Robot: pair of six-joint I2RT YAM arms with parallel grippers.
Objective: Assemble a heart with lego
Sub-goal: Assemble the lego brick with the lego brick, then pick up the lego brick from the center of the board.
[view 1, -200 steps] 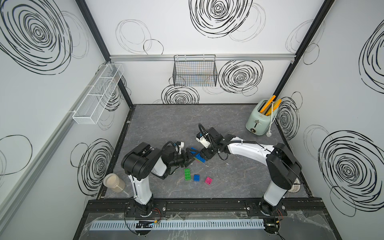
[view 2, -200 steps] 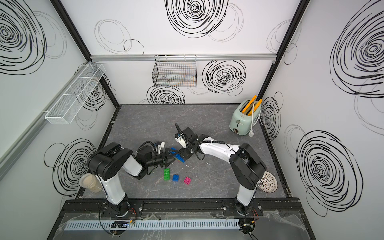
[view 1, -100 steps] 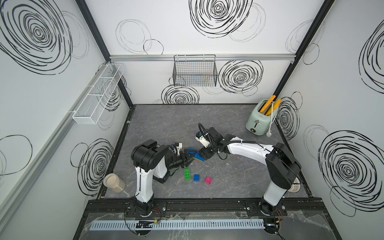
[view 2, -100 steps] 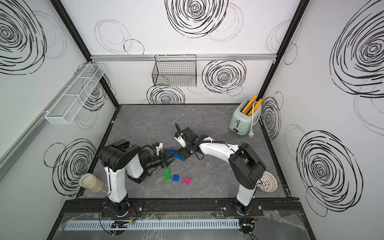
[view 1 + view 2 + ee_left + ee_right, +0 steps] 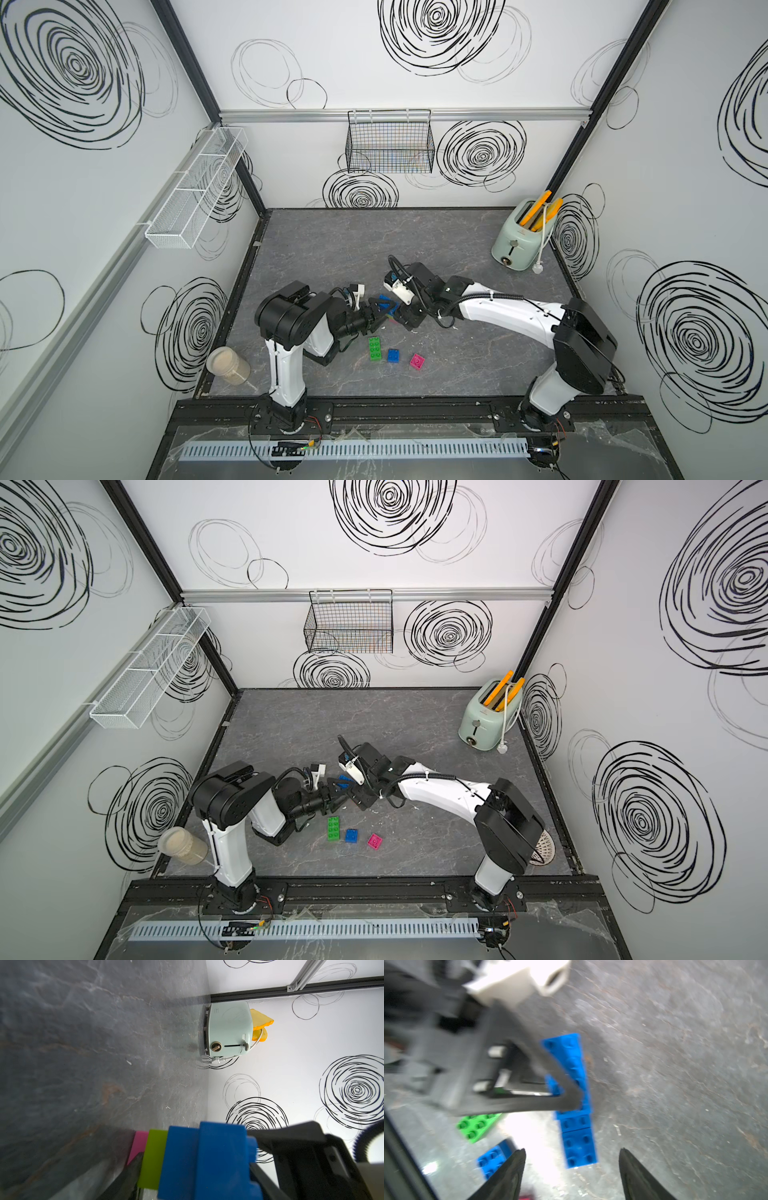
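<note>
My left gripper is shut on a joined stack of lego, the heart as it stands: pink, lime and two blue layers edge-on between the jaws. In both top views this gripper holds the blue stack just above the floor at mid-table. My right gripper is open, its fingertips on either side of the blue stack's free end, not touching. Three loose bricks lie nearer the front: green oblong, blue square, pink square.
A mint toaster with yellow slices stands at the back right. A jar sits at the front left edge. A black wire basket and a white wire rack hang on the walls.
The left arm's elbow has swung up and rightward, and its jaws have narrowed onto the brick stack. The right arm's elbow has swung rightward and toward the front, and its gripper has shifted a little left and stays open.
</note>
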